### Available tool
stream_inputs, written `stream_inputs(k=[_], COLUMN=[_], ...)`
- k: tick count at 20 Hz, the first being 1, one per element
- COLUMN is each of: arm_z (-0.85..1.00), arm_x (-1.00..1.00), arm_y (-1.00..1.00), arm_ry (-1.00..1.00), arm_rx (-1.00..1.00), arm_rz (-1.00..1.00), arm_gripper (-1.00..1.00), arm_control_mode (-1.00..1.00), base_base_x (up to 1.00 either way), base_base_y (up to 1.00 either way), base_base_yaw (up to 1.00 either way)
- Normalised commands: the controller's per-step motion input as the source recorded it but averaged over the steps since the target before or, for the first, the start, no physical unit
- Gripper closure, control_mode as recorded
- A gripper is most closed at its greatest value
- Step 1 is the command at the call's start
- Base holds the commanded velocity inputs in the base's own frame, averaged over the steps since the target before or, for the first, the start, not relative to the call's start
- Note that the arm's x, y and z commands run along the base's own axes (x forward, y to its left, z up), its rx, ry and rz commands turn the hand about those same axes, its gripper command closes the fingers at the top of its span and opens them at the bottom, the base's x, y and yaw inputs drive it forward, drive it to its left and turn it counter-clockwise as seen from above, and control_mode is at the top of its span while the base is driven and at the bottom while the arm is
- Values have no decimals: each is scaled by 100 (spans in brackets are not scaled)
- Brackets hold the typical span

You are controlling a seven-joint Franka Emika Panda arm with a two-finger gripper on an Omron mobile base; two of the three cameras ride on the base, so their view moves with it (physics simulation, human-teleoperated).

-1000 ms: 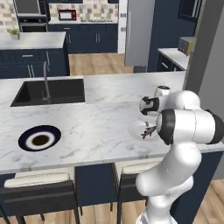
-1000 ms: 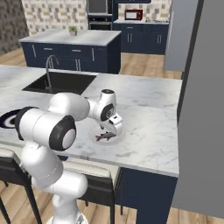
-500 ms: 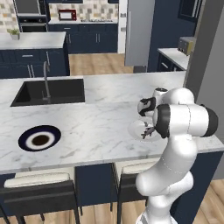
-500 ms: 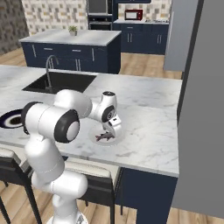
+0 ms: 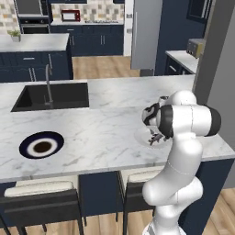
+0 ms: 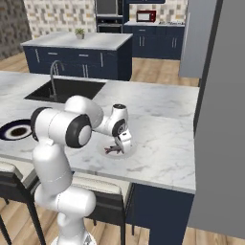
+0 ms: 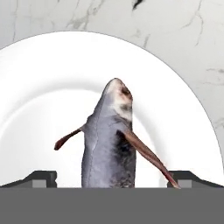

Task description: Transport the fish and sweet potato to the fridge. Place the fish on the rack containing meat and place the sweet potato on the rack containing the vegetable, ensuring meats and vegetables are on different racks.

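Nearest the hand camera: the gripper has both dark fingertips spread wide, one on each side of the fish. Nothing is held yet. The fish is grey with reddish-brown fins and lies on a white plate, head pointing away from the hand. Its body runs between the tips and under the hand.

From the right base view, the gripper hangs just over the plate near the right end of the marble island counter, with the fish showing as a small dark shape under it. In the left base view the plate sits by the arm's elbow, and the fish is partly masked by the arm.

Further left on the counter: a dark blue-rimmed plate, then the sink with its faucet. Far back, a microwave on the rear counter.

Risks, my judgement: the fish looks slim and tapered, so closing too near the tail could let it slide out. The long fin lies close to the right tip and could catch there, twisting the fish. Pressing too low could strike the plate and push it.

Versus half a second ago: the arm's elbow has swung over slightly. The gripper stays over the plate and is still wide open.
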Motion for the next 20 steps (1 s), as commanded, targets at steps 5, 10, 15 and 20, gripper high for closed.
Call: stream_inputs(k=[5,10,15,20], arm_z=[-30,-39,-29,4], arm_x=[6,0,0,-5], arm_y=[0,0,0,0], arm_ry=[3,1,-3,-10], arm_rx=[0,0,0,-2], arm_rz=[-13,-14,-14,-3], arm_gripper=[-100,100,100,100], arm_control_mode=[-100,-100,-100,-100], base_base_x=[0,0,0,0], base_base_y=[0,0,0,0], base_base_yaw=[0,0,0,0])
